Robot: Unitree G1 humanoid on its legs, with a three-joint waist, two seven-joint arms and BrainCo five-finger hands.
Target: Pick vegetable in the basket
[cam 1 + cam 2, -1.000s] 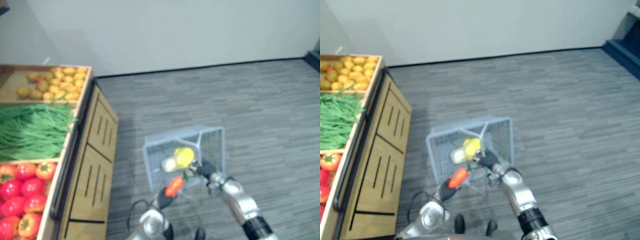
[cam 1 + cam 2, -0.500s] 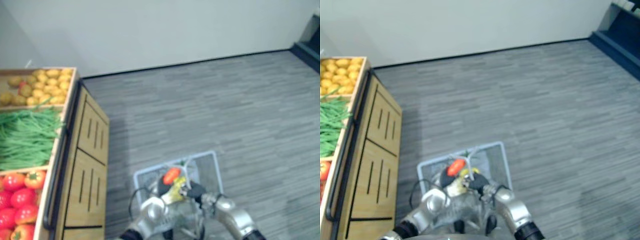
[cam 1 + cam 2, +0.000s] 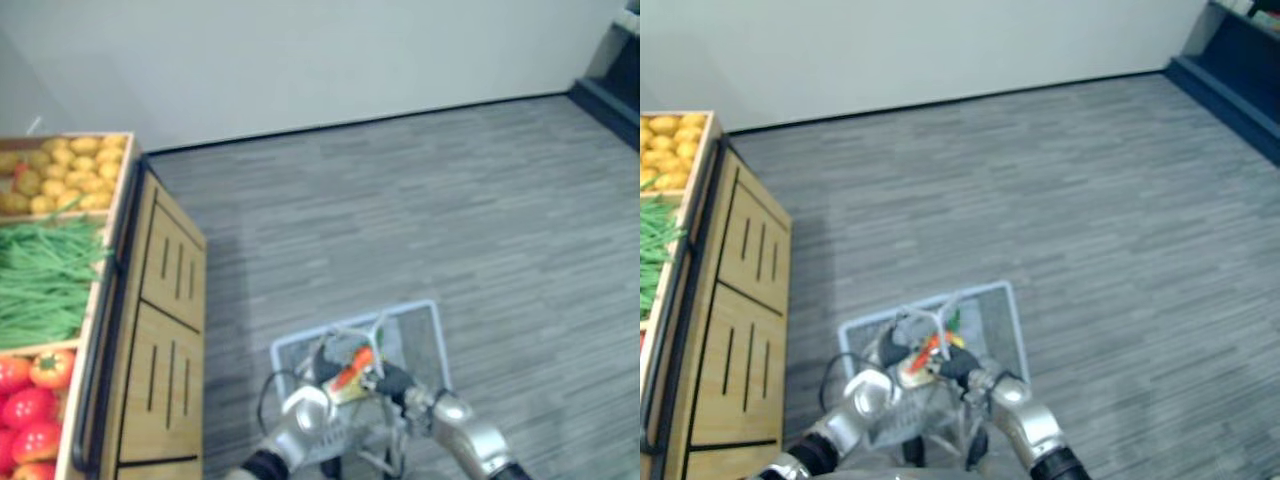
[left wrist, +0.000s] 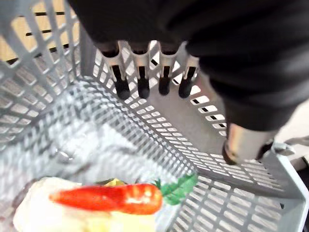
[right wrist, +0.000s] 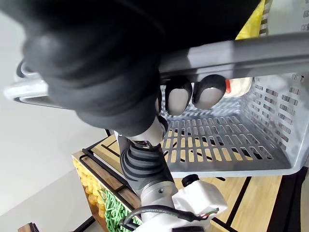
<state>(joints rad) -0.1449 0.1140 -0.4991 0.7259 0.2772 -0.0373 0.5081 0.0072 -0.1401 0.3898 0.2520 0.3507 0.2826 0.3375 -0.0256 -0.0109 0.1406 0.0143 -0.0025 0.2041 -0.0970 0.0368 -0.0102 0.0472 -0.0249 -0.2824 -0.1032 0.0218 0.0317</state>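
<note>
Inside the basket (image 4: 231, 203), my left hand (image 4: 143, 87) hangs open-fingered, clear of the carrot (image 4: 108, 198) lying atop pale produce (image 4: 38, 217). My right hand (image 5: 178, 99) clenches the handle (image 5: 251, 55). On withdrawing, my fingers could snag the mesh and jolt the carrot loose.

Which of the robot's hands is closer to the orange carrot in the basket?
Left. The left hand hangs open inside the basket, right over the carrot without touching it. The right hand is curled round the basket's handle, farther off.
</note>
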